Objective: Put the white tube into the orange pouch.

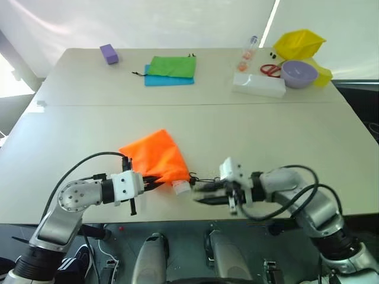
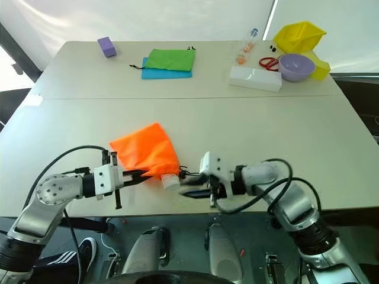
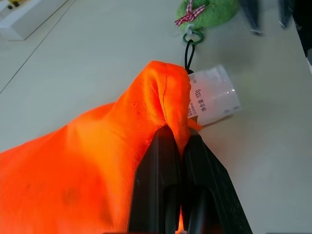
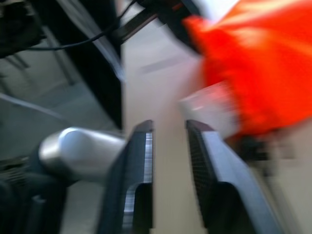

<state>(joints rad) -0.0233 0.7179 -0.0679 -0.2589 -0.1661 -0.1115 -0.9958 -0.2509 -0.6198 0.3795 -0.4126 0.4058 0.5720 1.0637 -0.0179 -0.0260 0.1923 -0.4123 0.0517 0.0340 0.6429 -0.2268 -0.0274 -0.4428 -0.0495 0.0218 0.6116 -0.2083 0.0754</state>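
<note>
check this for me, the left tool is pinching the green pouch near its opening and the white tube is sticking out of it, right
Not quite. The left tool is pinching the orange pouch, not the green one; the left wrist view shows orange fabric clamped between its fingers. The green pouch lies untouched at the far side of the table. The rest holds: the white tube sticks out of the pouch's opening.

Readable print: very little from my seat.
On the left wrist view I see small black print on the white tube (image 3: 213, 93) poking from the orange pouch (image 3: 97, 161); I make out "100" beside characters too small to read.
</note>
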